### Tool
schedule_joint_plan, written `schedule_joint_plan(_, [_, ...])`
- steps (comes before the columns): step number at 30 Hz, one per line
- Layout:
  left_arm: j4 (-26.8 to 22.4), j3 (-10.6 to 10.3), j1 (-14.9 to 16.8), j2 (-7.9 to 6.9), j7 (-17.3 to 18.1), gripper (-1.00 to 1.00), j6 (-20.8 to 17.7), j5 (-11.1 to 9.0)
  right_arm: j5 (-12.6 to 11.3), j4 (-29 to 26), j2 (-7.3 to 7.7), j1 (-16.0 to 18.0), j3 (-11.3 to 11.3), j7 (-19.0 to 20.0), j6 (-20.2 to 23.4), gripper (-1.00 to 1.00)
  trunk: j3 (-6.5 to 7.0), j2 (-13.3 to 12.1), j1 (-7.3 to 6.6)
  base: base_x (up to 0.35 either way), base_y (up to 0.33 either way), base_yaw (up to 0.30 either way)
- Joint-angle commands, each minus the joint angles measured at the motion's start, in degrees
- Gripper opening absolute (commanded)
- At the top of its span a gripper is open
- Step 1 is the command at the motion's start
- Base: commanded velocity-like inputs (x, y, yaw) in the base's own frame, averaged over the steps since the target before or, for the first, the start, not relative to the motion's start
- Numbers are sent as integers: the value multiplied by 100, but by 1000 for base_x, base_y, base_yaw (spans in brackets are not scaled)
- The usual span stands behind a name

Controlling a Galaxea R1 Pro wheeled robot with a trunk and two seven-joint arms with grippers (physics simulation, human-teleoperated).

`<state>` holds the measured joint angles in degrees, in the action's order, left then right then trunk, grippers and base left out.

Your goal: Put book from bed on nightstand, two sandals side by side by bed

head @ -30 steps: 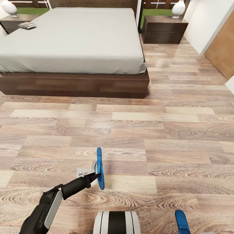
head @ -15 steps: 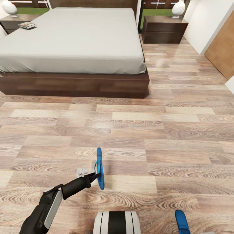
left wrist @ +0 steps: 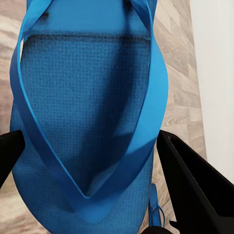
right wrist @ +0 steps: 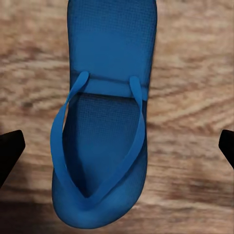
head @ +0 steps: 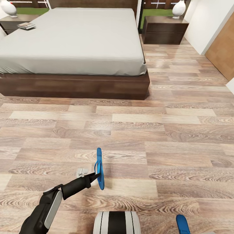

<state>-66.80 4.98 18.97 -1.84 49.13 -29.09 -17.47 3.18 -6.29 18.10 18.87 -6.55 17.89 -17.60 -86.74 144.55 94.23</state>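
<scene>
While the one sandal is kept pinched on edge in the left gripper, clear of the floor, the room in the head view has been nudged, so the body moved with the camera. The second sandal lies flat under the right gripper, fingers spread wide. Book is still on the bed by the far nightstand, so it and the sandals are left, probably

light: bright, even | shadows: soft (faint) | wrist views: slightly blurred
</scene>
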Motion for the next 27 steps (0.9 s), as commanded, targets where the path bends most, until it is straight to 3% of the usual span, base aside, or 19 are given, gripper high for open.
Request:
schedule_joint_plan(1, [0,3,2,0,9,-100,-44,-36,33,5,3,2,-49,30,-16,100,-3,1,-1,0,0,0])
schedule_joint_plan(4, [0,3,2,0,9,-100,-50,-31,33,5,2,2,-49,30,-16,100,-70,5,7,0,0,0])
schedule_joint_plan(11, [-3,3,2,0,9,-100,-49,-35,33,5,3,2,-49,30,-16,100,-70,5,7,0,0,0])
schedule_joint_plan(18, [-4,2,2,0,9,-100,-52,-34,33,5,2,2,-49,30,-16,100,-225,15,25,0,0,0])
schedule_joint_plan(27, [-6,3,2,0,17,-100,-44,-37,33,5,2,2,-49,30,-16,100,-269,17,30,0,0,0])
